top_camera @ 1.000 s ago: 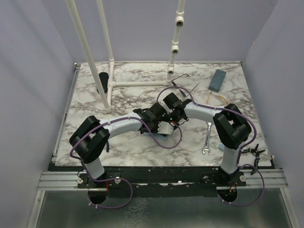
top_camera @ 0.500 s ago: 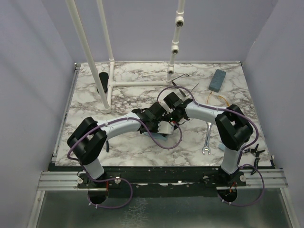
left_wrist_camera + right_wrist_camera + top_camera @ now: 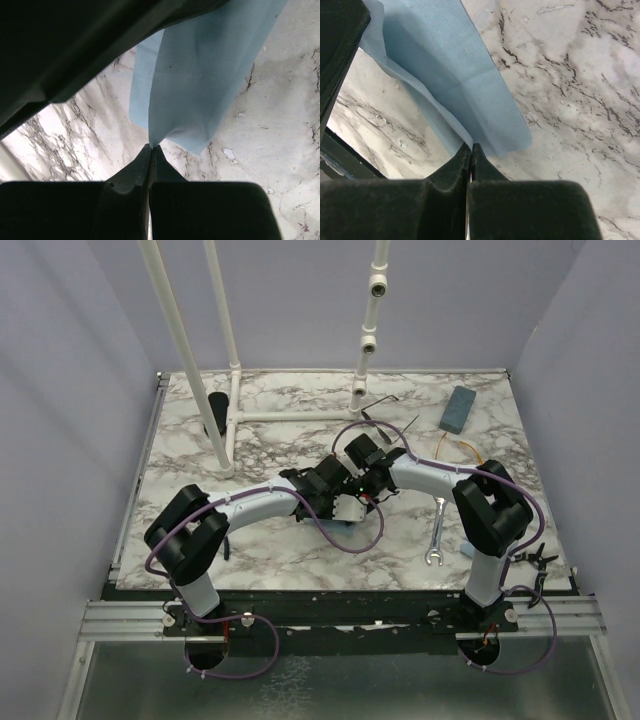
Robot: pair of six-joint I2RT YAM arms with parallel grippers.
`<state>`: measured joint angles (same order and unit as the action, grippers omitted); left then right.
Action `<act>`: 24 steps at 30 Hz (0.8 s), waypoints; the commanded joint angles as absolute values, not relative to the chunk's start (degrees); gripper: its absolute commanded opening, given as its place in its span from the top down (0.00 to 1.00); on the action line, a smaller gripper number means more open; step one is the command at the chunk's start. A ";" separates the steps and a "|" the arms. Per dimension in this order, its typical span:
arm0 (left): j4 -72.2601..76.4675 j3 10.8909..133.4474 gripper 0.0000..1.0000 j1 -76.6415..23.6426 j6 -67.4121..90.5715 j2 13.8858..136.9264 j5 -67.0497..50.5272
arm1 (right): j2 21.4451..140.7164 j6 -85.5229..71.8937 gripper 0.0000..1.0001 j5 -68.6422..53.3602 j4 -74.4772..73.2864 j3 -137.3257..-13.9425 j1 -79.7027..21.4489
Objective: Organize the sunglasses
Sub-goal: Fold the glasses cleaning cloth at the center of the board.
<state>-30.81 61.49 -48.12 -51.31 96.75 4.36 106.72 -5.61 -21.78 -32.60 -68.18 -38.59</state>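
L end effector (image 3: pixel 151 147): jaws together, clamped on the low corner of the light-blue cloth (image 3: pixel 200 75), over tabletop (image 3: pixel 280 560) ctr. R end effector (image 3: pixel 471 146): jaws together, pinching the cloth's edge. Wire-frame sunglasses (image 3: pixel 383 400): rear ctr, flat on tabletop, by white pipe frame (image 3: pixel 290 416). Yellow-orange sunglasses (image 3: pixel 465 445): further right, just in front of blue-grey case (image 3: pixel 459 408). Both prs lie apart from either end effector.
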 commanded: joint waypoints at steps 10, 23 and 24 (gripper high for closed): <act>-30.85 62.93 1.00 -47.76 -50.48 99.97 7.54 | 106.01 -6.24 0.99 -20.89 -32.80 -67.34 -38.67; -30.84 62.48 1.00 -47.79 -50.50 100.20 8.17 | 107.35 -6.00 0.95 -21.73 -32.48 -68.10 -38.68; -30.86 62.41 1.00 -47.81 -50.48 100.20 8.24 | 107.40 -5.98 0.94 -21.67 -32.44 -68.05 -38.72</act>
<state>-30.13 62.24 -48.14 -51.40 98.43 4.38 106.94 -5.96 -19.94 -31.99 -67.85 -38.13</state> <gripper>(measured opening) 0.002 0.048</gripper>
